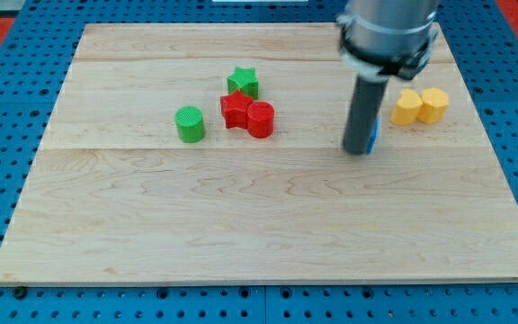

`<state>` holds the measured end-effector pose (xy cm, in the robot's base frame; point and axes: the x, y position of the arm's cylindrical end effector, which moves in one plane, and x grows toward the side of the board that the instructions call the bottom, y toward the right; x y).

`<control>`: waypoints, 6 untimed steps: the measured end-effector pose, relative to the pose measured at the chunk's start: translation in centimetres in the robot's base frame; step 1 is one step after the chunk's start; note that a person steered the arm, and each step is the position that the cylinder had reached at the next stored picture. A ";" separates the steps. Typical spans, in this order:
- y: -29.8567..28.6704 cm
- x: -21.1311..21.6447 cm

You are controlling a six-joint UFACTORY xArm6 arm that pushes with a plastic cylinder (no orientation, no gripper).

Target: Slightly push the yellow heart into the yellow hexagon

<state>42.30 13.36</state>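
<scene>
yellow heart [406, 108] touches yellow hexagon [434, 104]; my tip [358, 150] sits just left.

Dark grey rod [360, 148], silvery collar above

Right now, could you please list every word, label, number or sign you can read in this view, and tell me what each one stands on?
None: no readable text shows anywhere in the camera view.
The wooden board, the yellow heart, the yellow hexagon, the green star, the green cylinder, the red star and the red cylinder are all plain.
The rod above my tip bears no marking.
</scene>
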 end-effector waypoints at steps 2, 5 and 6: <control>1.0 -2.7; 1.9 -9.5; 1.0 -11.6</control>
